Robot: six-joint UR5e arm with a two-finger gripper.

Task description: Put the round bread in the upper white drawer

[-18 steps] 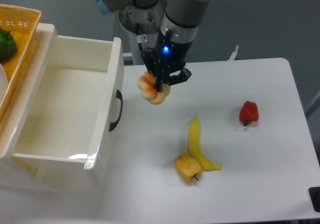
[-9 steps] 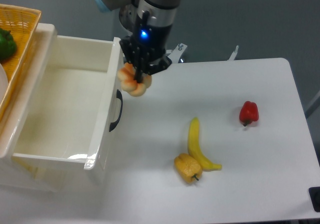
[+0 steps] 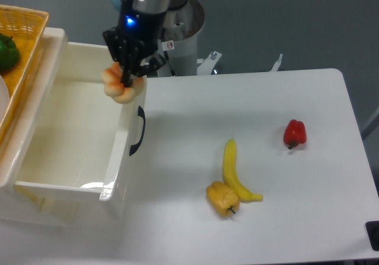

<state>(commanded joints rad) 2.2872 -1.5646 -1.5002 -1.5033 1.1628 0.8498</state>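
Observation:
The round bread, a pale tan lobed bun, hangs in the air over the right wall of the upper white drawer, near its back right corner. My gripper is shut on the bun, its black fingers clamping it from above. The drawer stands pulled out at the left, its inside bare white, with the black curved handle on its front face.
On the white table lie a yellow banana, a yellow-orange bell pepper next to it, and a red pepper further right. A wicker basket with a green pepper sits at the top left.
The gripper has carried the bread leftward, from above the table past the drawer's front wall to over the drawer's right edge.

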